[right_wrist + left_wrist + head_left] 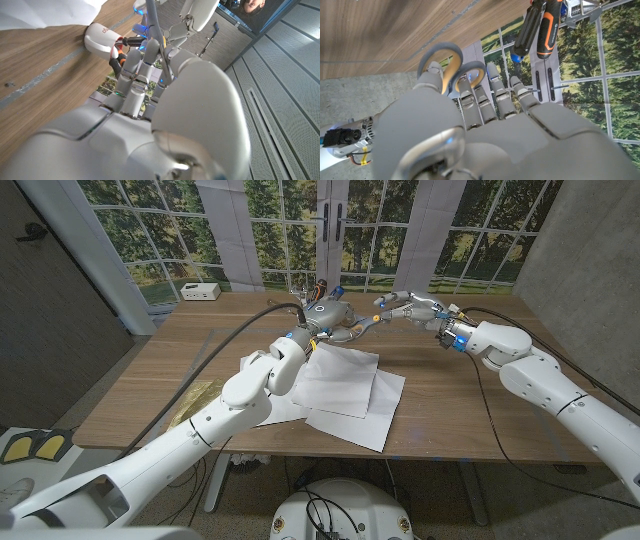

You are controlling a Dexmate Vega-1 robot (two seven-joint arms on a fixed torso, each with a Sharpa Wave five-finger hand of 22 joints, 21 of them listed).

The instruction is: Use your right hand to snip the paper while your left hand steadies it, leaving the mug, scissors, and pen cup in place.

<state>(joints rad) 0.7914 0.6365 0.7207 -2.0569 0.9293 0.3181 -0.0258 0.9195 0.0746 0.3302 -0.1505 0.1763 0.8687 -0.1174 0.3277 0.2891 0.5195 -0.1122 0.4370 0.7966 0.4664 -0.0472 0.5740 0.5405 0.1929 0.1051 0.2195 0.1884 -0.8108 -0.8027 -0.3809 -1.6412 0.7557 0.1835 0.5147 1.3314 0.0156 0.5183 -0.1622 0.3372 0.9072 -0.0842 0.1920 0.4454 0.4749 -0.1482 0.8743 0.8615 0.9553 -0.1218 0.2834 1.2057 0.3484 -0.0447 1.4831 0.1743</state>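
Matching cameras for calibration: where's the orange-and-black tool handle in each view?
Head view: orange-and-black tool handle, tiny, just behind the left hand.
Left wrist view: handle beyond the fingers, against the window backdrop.
Right wrist view: handle beside the white cup.
Shared landmark: wooden table.
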